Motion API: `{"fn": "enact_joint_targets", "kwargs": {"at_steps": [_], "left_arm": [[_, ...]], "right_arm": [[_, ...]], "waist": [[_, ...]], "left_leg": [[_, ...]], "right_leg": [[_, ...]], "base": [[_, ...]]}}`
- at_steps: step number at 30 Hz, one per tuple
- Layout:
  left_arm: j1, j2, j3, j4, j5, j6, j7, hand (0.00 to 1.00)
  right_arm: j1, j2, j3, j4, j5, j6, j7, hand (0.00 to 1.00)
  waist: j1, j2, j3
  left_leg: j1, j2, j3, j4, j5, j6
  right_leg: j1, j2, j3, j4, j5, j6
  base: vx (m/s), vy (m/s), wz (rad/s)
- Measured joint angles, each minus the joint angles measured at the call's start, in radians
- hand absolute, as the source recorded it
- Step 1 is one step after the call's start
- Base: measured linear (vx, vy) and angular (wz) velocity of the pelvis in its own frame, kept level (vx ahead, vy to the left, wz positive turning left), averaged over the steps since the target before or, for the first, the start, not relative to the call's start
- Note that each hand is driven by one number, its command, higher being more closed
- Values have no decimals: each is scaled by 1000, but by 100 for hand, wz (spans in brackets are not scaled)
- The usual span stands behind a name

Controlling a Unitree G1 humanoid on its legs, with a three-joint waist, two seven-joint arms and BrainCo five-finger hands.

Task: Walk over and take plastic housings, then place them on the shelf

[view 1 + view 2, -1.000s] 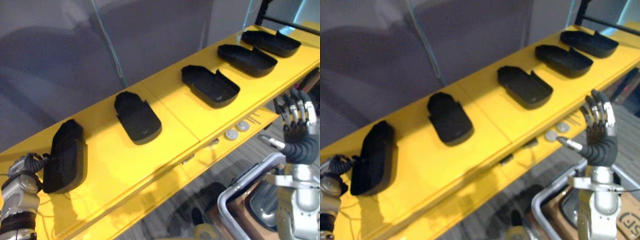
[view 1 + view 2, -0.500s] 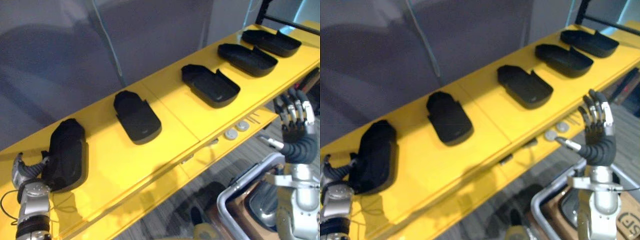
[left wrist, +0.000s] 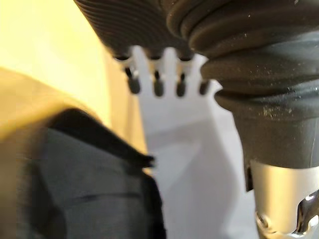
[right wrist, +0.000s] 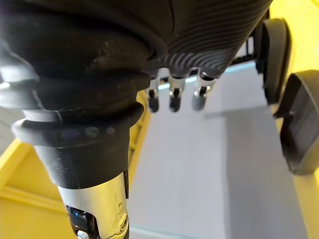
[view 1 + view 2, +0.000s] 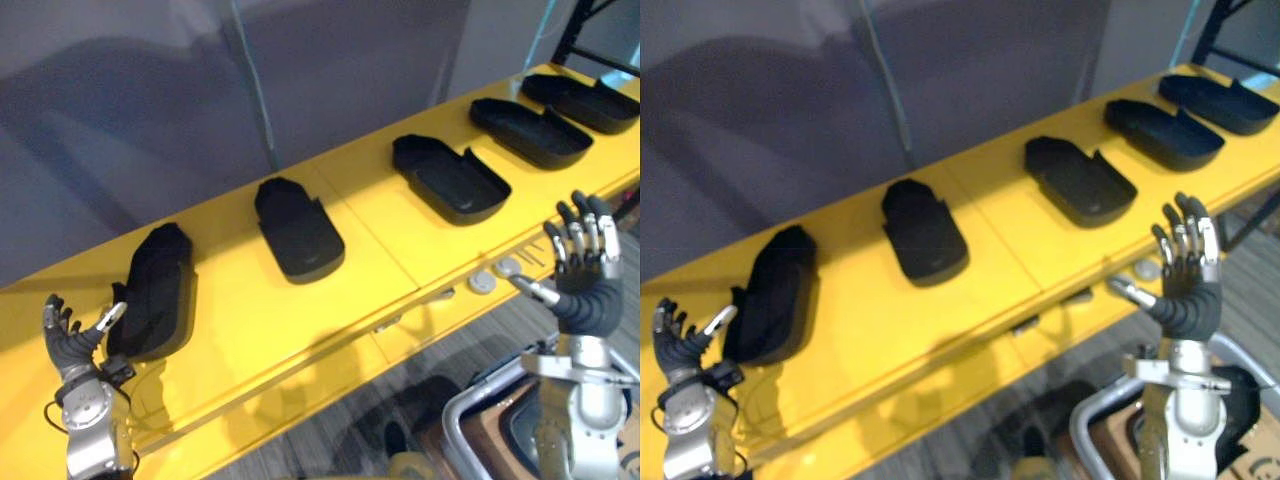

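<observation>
Several black plastic housings lie in a row on the yellow shelf (image 5: 400, 240). The leftmost housing (image 5: 155, 290) rests flat at the shelf's left end, and its dark edge (image 3: 99, 189) shows close in the left wrist view. My left hand (image 5: 72, 345) is open, fingers spread, just left of that housing and apart from it. Further along lie a second housing (image 5: 297, 228), a third housing (image 5: 450, 178) and two more at the far right. My right hand (image 5: 580, 265) is raised in front of the shelf's edge, open and holding nothing.
A grey wall panel (image 5: 200, 90) stands behind the shelf. Two round silver knobs (image 5: 495, 275) sit on the shelf's lower front. A grey-framed cart (image 5: 480, 430) with dark parts stands on the floor at the lower right.
My left hand has let go of the leftmost housing and drawn back, fingers now spread. The housing lies flat on the shelf. The camera has shifted, so the whole scene sits further right.
</observation>
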Motion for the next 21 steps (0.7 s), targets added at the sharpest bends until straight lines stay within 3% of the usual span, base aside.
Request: {"fn": "enact_joint_targets", "kwargs": {"at_steps": [7,14,21], "left_arm": [[47,-9,8,-17,1,39,-71,0],[43,-9,6,-16,1,42,-112,0],[41,-9,-16,1,1,36,-144,0]], "right_arm": [[0,26,-1,0,-7,3,-23,0],[1,32,-1,0,-20,3,-40,0],[1,32,-1,0,-20,2,-38,0]], "waist": [[10,-14,-9],[10,-33,-23],[5,-34,-24]], "left_leg": [[-6,0,-27,0,9,-2],[-17,1,-29,6,10,-2],[-17,0,-26,5,10,-2]], "right_leg": [[3,-5,-25,0,-1,-2],[-3,-5,-33,0,-1,-2],[-5,-5,-32,0,-1,-2]], "base": [[-13,-10,9],[-12,-3,2],[0,0,0]]}}
